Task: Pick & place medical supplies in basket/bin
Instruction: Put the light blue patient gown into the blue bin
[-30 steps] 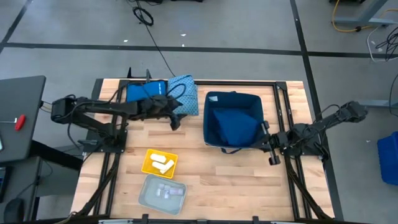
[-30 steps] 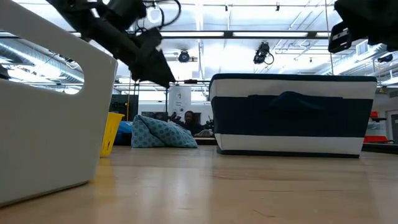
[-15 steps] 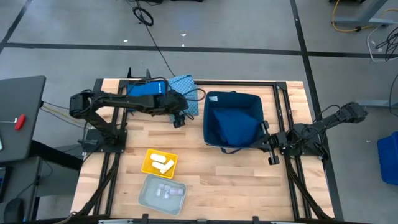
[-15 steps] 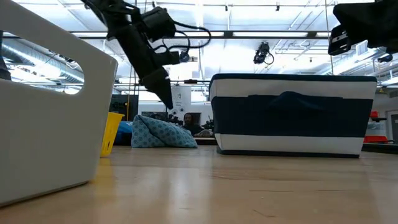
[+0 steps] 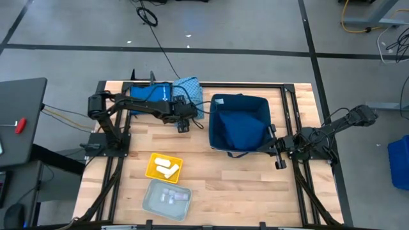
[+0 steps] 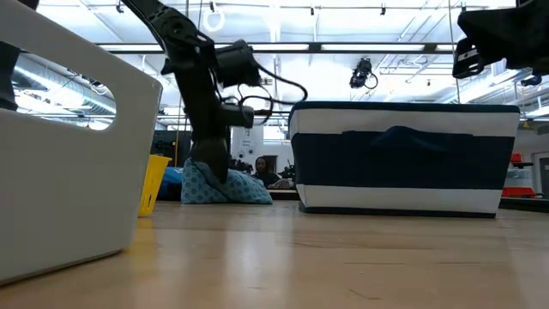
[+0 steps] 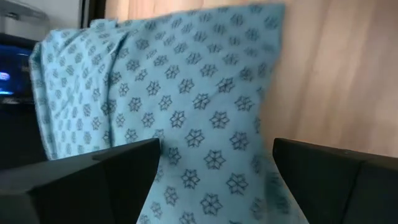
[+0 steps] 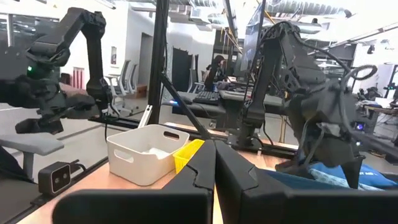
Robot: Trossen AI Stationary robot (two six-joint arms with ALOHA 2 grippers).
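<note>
Hovering over the teal patterned cloth (image 5: 190, 96), the left gripper (image 5: 183, 122) stands with its jaws spread wide, one finger to either side of the fabric in the left wrist view. The cloth lies directly beneath and ahead of it, beside the blue basket (image 5: 238, 124). The right gripper (image 5: 278, 162), pinched closed, waits beyond the basket, much farther off.

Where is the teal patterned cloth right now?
In the high view the teal patterned cloth lies at the table's far edge, left of the navy basket, with the open left gripper over its near edge.
</note>
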